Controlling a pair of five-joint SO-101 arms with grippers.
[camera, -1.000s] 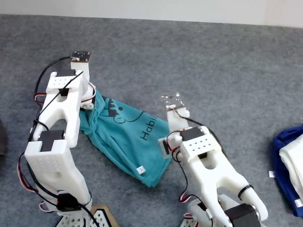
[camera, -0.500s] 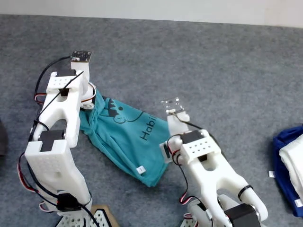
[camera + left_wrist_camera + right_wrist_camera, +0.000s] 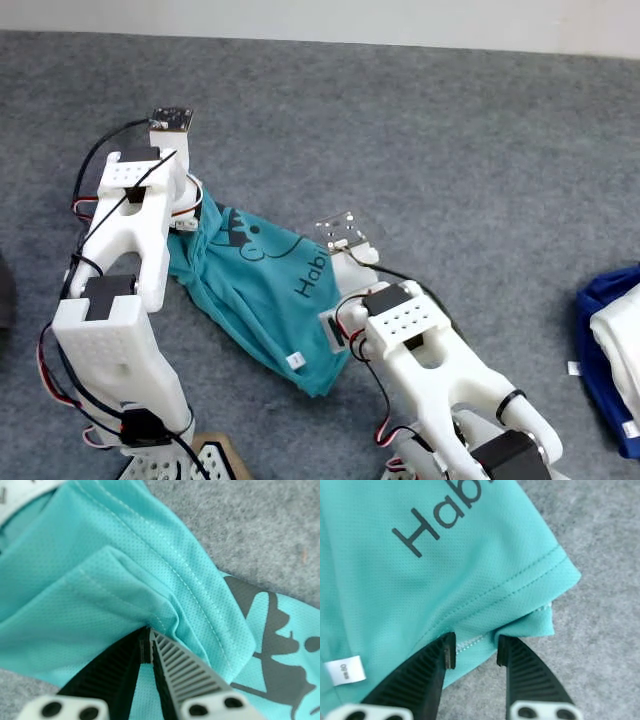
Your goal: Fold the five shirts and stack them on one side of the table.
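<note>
The teal mesh shirt with dark print [image 3: 262, 292] is clamped at one fold by the left tool [image 3: 149, 633]. The right tool [image 3: 475, 650], spread apart astride its hem, should pinch both layers.

High view looks down; wrist views, seemingly close, share the shirt [image 3: 262, 290].
</note>
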